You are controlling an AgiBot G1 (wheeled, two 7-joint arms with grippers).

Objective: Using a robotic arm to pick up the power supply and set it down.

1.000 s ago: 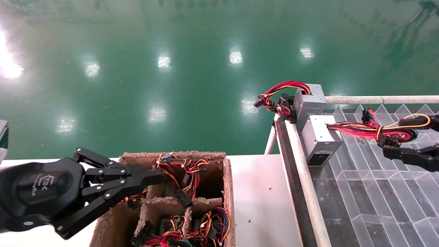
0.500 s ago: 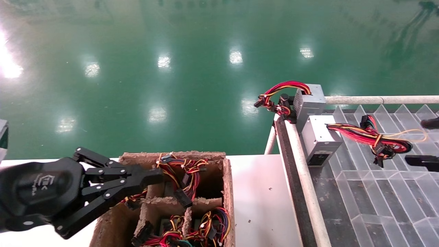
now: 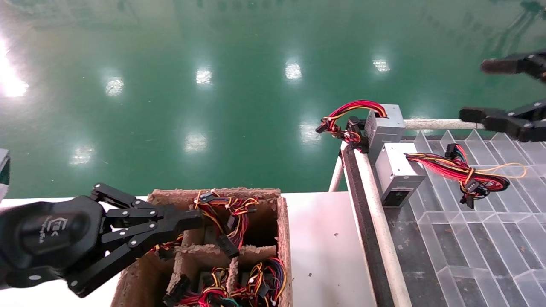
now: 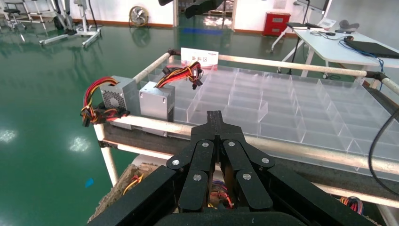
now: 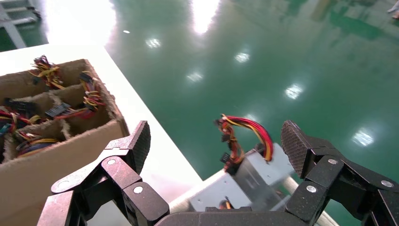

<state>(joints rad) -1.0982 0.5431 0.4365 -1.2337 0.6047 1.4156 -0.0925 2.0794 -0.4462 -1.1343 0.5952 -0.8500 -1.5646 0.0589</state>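
The power supply (image 3: 399, 172) is a grey metal box with a black socket panel at its near end. It lies at the left edge of the clear compartment tray (image 3: 465, 238), and its red, yellow and black wire bundle (image 3: 467, 175) trails right across the cells. It also shows in the left wrist view (image 4: 156, 100) and low in the right wrist view (image 5: 207, 197). My right gripper (image 3: 477, 90) hangs open and empty, up and to the right of the power supply. My left gripper (image 3: 187, 216) is shut on nothing and parked over the cardboard box (image 3: 281, 238).
A similar grey box (image 3: 384, 125) with arching wires stands just behind the power supply, against the rail (image 3: 375, 213). The cardboard box's compartments hold several wired units. A white table (image 3: 324, 251) lies between box and tray. Green floor lies beyond.
My right gripper has left the wire bundle on the tray and risen to the upper right, still open. The bundle has sagged slightly. The left arm has not moved.
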